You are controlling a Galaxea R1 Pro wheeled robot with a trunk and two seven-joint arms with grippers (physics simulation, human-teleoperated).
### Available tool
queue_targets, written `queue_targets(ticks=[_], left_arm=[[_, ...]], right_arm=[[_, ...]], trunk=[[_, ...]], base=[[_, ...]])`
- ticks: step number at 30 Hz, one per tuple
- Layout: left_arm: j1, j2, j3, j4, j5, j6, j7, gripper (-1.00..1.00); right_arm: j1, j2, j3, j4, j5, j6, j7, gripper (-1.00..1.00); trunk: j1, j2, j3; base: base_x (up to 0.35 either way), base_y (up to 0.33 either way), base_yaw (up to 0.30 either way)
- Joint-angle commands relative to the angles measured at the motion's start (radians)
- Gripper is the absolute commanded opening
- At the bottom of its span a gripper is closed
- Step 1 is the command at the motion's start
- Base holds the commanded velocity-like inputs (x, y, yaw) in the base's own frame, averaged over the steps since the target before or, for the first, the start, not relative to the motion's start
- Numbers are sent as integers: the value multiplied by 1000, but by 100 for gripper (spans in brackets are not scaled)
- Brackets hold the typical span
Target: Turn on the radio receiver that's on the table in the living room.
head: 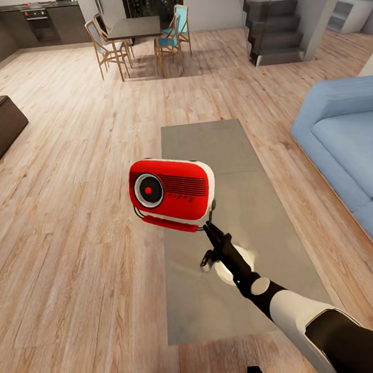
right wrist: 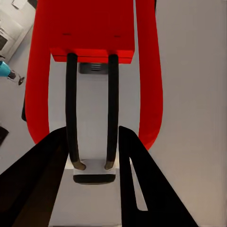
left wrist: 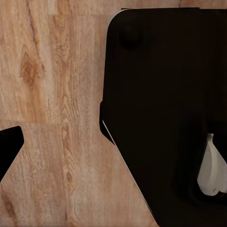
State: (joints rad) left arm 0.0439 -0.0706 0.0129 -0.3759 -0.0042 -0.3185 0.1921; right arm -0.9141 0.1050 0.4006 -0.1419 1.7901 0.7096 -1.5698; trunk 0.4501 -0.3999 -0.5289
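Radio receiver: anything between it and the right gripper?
Nothing visible. The right gripper is already at the radio receiver, its fingers either side of the thin handle, above the table.

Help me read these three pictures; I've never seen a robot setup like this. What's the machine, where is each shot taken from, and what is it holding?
These are simulator renders of a wheeled robot with two arms. The wide picture comes from its head camera, looking down at a grey coffee table, wood floor and a blue sofa. The right gripper holds a red radio up by its thin handle; the jaws are closed on it. The right wrist camera looks along the dark fingers at that handle. The left wrist camera shows floor and a dark part of the robot; its jaws can't be judged.
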Motion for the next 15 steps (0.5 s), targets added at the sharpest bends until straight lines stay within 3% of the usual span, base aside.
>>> queue_targets(ticks=[1, 15], left_arm=[[0, 0, 0, 0, 0, -1, 0, 100], [0, 9, 3, -2, 6, 1, -2, 100]], right_arm=[[0, -2, 3, -1, 2, -1, -1, -100], [28, -7, 6, 1, 15, -2, -1, -100]], trunk=[[0, 0, 0], [0, 0, 0]], base=[[0, 0, 0], [0, 0, 0]])
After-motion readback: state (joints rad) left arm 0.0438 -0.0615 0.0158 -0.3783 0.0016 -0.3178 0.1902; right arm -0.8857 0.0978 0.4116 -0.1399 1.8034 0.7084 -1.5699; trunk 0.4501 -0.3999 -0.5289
